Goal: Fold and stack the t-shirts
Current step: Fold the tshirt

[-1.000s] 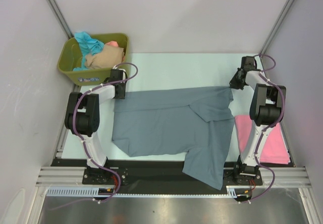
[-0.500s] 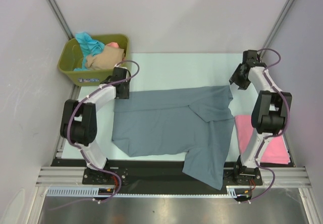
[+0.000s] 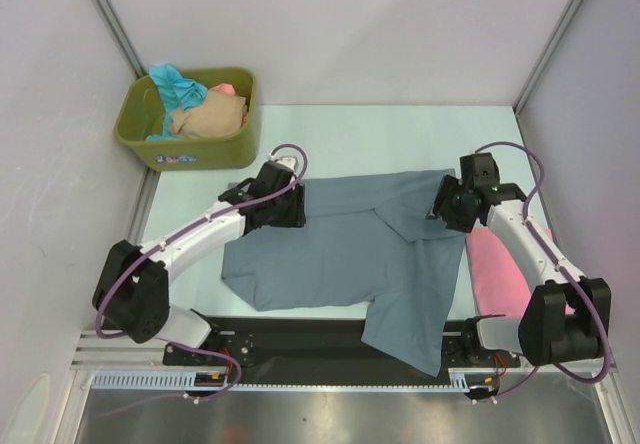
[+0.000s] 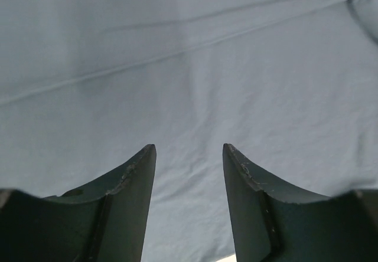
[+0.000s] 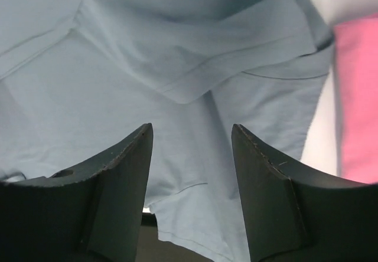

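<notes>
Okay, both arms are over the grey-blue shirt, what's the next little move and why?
Probably lower the open left pincer and right pincer to pinch the cloth under them. Neither holds anything, and the grey-blue shirt lies spread out, barely folded, a corner hanging over the near edge of the table.

Olive-green tub (image 3: 195, 151) sits at the table (image 3: 380, 134), far-left corner

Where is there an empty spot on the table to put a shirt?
The bare table strip behind the grey-blue t-shirt, right of the olive-green tub, is free. A smaller patch lies between tub and shirt. The middle is covered, and the pink t-shirt fills the right edge.
</notes>
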Robot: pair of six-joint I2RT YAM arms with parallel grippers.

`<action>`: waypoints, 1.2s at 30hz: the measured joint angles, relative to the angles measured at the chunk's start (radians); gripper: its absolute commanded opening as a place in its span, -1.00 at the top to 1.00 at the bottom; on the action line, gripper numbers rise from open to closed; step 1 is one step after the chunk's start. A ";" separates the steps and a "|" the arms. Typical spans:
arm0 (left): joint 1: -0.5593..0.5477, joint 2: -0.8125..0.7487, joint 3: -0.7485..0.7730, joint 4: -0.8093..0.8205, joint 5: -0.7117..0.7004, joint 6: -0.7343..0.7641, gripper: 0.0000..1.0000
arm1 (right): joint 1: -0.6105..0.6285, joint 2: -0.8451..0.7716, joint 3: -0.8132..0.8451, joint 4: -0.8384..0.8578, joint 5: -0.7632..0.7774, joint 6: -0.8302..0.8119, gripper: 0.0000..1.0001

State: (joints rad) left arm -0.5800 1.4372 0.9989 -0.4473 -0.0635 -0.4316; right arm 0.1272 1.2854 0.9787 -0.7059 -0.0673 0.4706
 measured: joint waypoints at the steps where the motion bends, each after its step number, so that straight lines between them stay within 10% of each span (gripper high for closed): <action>1: 0.001 0.000 -0.011 -0.009 -0.001 -0.010 -0.09 | -0.009 0.002 -0.005 0.000 0.003 0.000 -0.19; 9: 0.047 0.092 0.034 -0.081 -0.066 -0.067 -0.40 | -0.015 0.100 -0.010 0.035 0.012 0.017 -0.33; 11: 0.067 0.152 0.082 -0.117 -0.100 -0.095 -0.50 | -0.003 0.144 -0.002 0.040 0.033 0.037 -0.99; 17: 0.112 0.233 0.153 -0.212 -0.178 -0.175 -0.82 | 0.043 0.299 0.111 0.032 0.123 0.100 -1.00; 36: 0.352 0.434 0.226 -0.206 -0.076 -0.171 -0.79 | 0.107 0.733 0.476 -0.023 0.261 0.244 -0.97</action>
State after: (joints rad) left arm -0.2283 1.8709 1.2251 -0.6537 -0.1390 -0.6022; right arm 0.2344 2.0182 1.4544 -0.7284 0.1936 0.7147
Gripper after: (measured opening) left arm 0.907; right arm 0.991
